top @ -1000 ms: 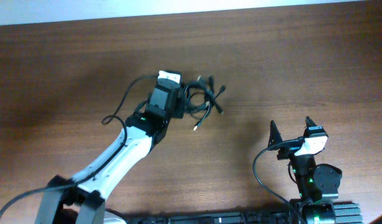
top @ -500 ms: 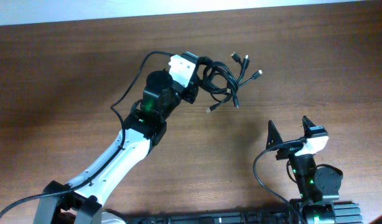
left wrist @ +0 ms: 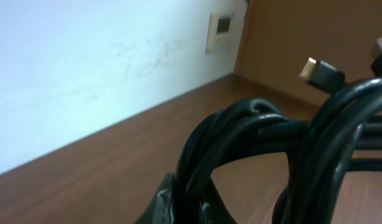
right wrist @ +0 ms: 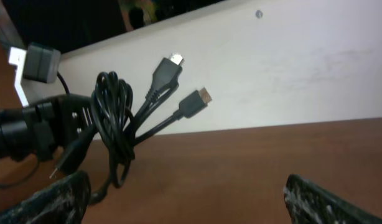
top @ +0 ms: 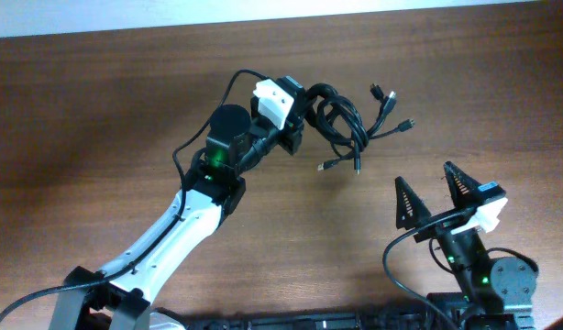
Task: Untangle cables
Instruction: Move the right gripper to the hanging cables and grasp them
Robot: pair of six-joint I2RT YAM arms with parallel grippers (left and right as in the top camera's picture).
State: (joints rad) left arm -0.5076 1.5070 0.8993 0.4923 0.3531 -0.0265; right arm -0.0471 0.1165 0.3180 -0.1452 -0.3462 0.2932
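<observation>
Slanting in from the near left edge, the left arm (top: 176, 234) runs toward the far middle of the table (top: 89, 101), its base cut off by the frame. The left gripper (top: 298, 126) is clamped on the cables (top: 341, 124), a knotted black bundle. From overhead the jaws are hidden under the white camera housing (top: 280, 99) and the loops. In the left wrist view only dark, blurred finger parts show at the bottom edge, and thick loops fill the lower right and run out of frame. How many cords make up the bundle cannot be told.

Several plugs (top: 378, 92) splay out to the right of the knot, and two thin ends hang toward the near side. In the right wrist view the bundle hangs against the pale wall (right wrist: 303, 74), seemingly off the table, with two plugs pointing up and right.

Well apart, at the near right, the right gripper (top: 431, 190) stands wide and holds nothing. Its fingertips (right wrist: 60, 199) are cropped at the bottom corners of its own view.
</observation>
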